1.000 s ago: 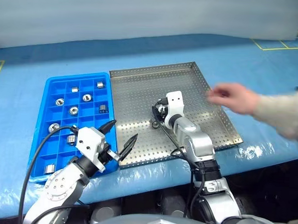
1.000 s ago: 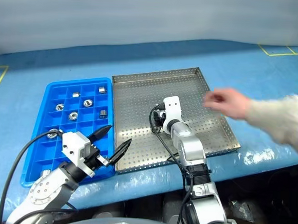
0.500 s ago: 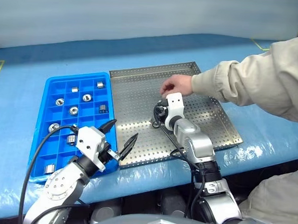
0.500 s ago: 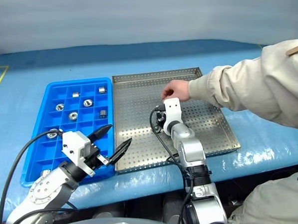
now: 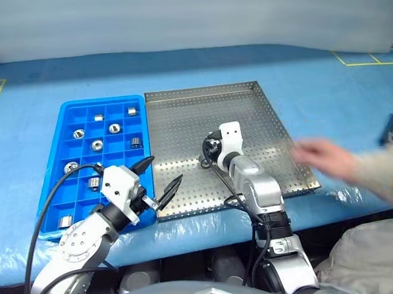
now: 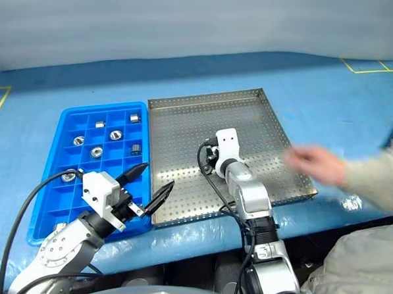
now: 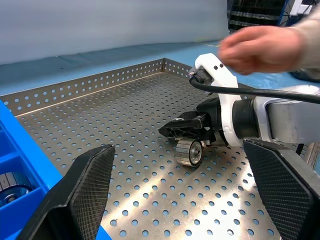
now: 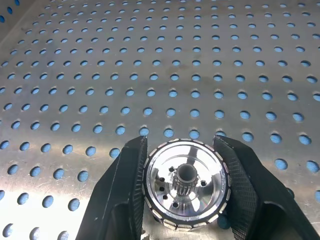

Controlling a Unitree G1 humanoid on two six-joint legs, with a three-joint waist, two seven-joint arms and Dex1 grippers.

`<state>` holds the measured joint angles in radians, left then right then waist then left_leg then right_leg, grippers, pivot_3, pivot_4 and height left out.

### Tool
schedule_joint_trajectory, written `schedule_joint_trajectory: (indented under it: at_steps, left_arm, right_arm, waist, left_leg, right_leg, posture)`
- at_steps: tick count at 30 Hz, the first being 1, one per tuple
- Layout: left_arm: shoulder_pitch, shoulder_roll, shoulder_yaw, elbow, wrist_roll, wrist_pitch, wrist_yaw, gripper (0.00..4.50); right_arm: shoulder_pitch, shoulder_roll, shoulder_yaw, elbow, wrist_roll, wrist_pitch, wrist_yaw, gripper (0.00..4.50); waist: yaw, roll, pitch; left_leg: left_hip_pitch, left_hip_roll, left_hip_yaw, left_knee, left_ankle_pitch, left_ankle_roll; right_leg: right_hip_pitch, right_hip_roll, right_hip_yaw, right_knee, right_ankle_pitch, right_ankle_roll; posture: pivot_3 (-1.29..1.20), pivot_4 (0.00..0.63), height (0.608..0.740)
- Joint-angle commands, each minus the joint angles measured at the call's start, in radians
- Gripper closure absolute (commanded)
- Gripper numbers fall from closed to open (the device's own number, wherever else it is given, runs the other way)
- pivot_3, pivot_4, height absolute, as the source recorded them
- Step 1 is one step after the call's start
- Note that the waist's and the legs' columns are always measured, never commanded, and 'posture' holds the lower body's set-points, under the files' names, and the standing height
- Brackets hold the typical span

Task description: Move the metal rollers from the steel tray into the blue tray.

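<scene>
So there's one metal roller (image 8: 186,184) standing on edge on the steel tray (image 5: 185,113), about mid-tray, and the right gripper (image 8: 186,187) has its two black fingers (image 8: 125,190) pressed up against both sides of it. In the right wrist view you can see the roller's round face with the little toothed hub in the centre, squeezed snug between the pads. From the left wrist view it sits on the perforated floor with the gripper coming in low from the side.

The rest of the rollers (image 5: 96,144) are already in the blue tray (image 5: 54,179), scattered one per compartment, mostly in the far and middle rows, plus one (image 5: 65,221) near the front corner. The blue tray sits right beside the steel one on its left, edges touching or very close.

The left gripper (image 5: 158,179) hangs over the seam between the two trays near the front edge, fingers spread wide with nothing in them.

A person's hand (image 5: 324,158), blurry, hovers over the right rim of the steel tray, clear of the robot's arm.
</scene>
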<state>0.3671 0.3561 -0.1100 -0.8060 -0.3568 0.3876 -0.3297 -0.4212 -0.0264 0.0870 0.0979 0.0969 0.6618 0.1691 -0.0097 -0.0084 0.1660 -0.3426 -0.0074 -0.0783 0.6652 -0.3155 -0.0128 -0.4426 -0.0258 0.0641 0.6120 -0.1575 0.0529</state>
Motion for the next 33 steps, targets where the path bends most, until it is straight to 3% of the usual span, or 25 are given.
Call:
schedule_joint_trajectory:
  at_steps: [1, 8, 9, 25, 28, 33]
  left_arm:
    - [-0.002, 0.001, -0.010, -0.047, -0.008, -0.006, -0.006, 0.00]
    - [-0.001, 0.001, -0.013, -0.047, -0.006, -0.009, -0.006, 0.00]
    - [-0.003, 0.001, -0.013, -0.046, -0.007, -0.009, -0.006, 0.00]
    - [-0.011, -0.001, -0.018, -0.039, -0.008, -0.011, -0.006, 0.00]
    - [-0.013, -0.001, -0.017, -0.037, -0.009, -0.011, -0.007, 0.00]
    - [-0.016, 0.000, -0.015, -0.035, -0.008, -0.010, -0.007, 0.00]
  right_arm:
    - [0.007, 0.003, -0.001, -0.049, 0.031, -0.002, 0.038, 2.43]
    - [0.008, 0.004, 0.000, -0.052, 0.007, -0.008, 0.009, 0.16]
    - [0.006, 0.000, 0.003, -0.050, 0.002, -0.009, 0.008, 0.04]
    - [0.008, -0.004, 0.002, -0.053, -0.001, -0.010, 0.005, 0.04]
    - [0.010, 0.003, -0.005, -0.055, 0.003, -0.008, -0.001, 0.66]
    - [0.006, 0.004, -0.006, -0.054, 0.004, -0.007, 0.003, 2.29]
  waist:
    - [-0.001, 0.000, 0.000]
    - [-0.001, 0.000, 0.000]
    - [-0.001, 0.000, 0.000]
    - [-0.001, 0.000, 0.000]
    - [-0.001, 0.000, 0.000]
    - [-0.001, 0.000, 0.000]
  left_leg:
    - [0.000, 0.000, 0.000, 0.000, 0.000, 0.000]
    - [0.000, 0.000, 0.000, 0.000, 0.000, 0.000]
    - [0.000, 0.000, 0.000, 0.000, 0.000, 0.000]
    - [0.000, 0.000, 0.000, 0.000, 0.000, 0.000]
    - [0.000, 0.000, 0.000, 0.000, 0.000, 0.000]
    - [0.000, 0.000, 0.000, 0.000, 0.000, 0.000]
  right_leg:
    - [0.000, 0.000, 0.000, 0.000, 0.000, 0.000]
    - [0.000, 0.000, 0.000, 0.000, 0.000, 0.000]
    - [0.000, 0.000, 0.000, 0.000, 0.000, 0.000]
    - [0.000, 0.000, 0.000, 0.000, 0.000, 0.000]
    - [0.000, 0.000, 0.000, 0.000, 0.000, 0.000]
    - [0.000, 0.000, 0.000, 0.000, 0.000, 0.000]
  posture:
    - [0.14, 0.150, 0.740]
    - [0.14, 0.150, 0.740]
    - [0.14, 0.150, 0.740]
    - [0.13, 0.150, 0.740]
    - [0.14, 0.150, 0.740]
    - [0.14, 0.150, 0.740]
